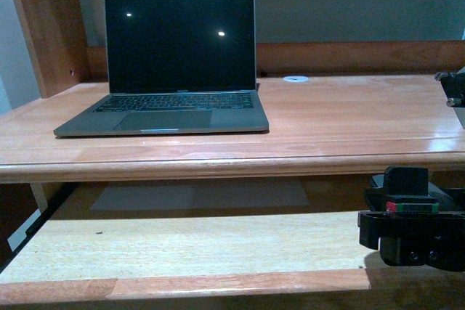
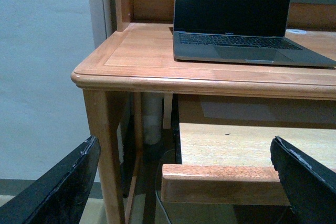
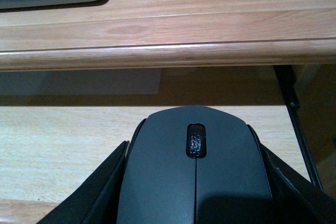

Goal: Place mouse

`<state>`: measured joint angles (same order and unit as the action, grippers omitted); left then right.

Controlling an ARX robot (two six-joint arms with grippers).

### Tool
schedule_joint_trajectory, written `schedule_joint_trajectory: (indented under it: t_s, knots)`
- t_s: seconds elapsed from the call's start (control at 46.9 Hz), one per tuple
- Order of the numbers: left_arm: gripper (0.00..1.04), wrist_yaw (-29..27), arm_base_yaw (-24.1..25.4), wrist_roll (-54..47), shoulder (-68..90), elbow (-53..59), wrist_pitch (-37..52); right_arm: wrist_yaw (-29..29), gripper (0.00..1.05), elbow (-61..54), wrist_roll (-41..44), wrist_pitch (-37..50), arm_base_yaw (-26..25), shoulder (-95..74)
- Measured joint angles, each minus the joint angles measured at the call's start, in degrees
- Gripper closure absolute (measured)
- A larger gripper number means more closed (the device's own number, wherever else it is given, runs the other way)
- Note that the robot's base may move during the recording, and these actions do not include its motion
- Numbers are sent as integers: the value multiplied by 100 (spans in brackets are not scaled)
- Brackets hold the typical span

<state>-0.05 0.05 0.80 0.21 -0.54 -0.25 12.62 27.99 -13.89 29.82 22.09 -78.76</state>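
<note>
with mouse [image 3: 194,174] gripped between right fingers [image 3: 94,195], left fingers [image 2: 58,192] wide and empty: lift above tabletop [image 1: 349,117] edge, set down right of laptop [image 1: 174,99].

so the left black gripper [image 2: 185,148] has its fingers [image 2: 58,192] spread wide, right black gripper [image 1: 411,214] sits low, fingers [image 3: 92,195] squeezing the small black oval mouse [image 3: 194,177]
</note>
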Motion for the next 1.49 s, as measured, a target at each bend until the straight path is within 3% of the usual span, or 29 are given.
schedule_joint_trajectory:
  t_s: [0.853, 1.131, 1.493]
  knots:
    - [7, -4, 0, -39, 0, 0, 11, -4, 42, 55, -7, 61, 11, -96]
    - [7, -2, 0, -39, 0, 0, 9, -72, 42, 1062, -28, 138, -46, -1497]
    - [7, -2, 0, -39, 0, 0, 9, -22, 42, 3045, -208, -402, -581, -3401]
